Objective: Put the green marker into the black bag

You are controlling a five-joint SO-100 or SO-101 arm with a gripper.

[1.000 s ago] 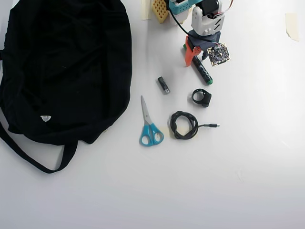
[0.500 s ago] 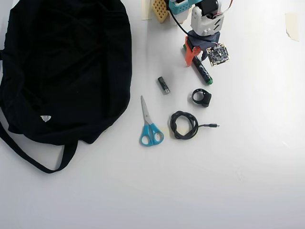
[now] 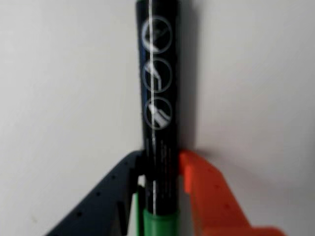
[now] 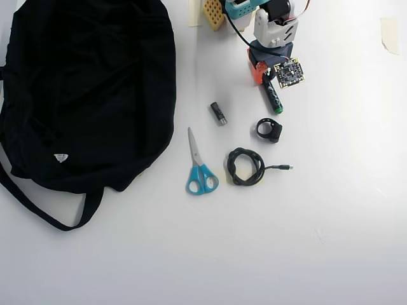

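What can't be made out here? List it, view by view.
- Wrist view: the green marker's white print is blurred; its top end is cut off by the frame edge.
- Overhead view: the pincer sits under the arm's wrist and circuit board, so its grip is hidden.
- Overhead view: the black bag's opening is lost in dark folds.

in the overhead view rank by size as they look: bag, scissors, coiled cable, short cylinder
1. bag, by far the largest.
2. scissors and coiled cable: too alike to rank; the scissors run longer, the coil spreads wider.
3. short cylinder, smallest.
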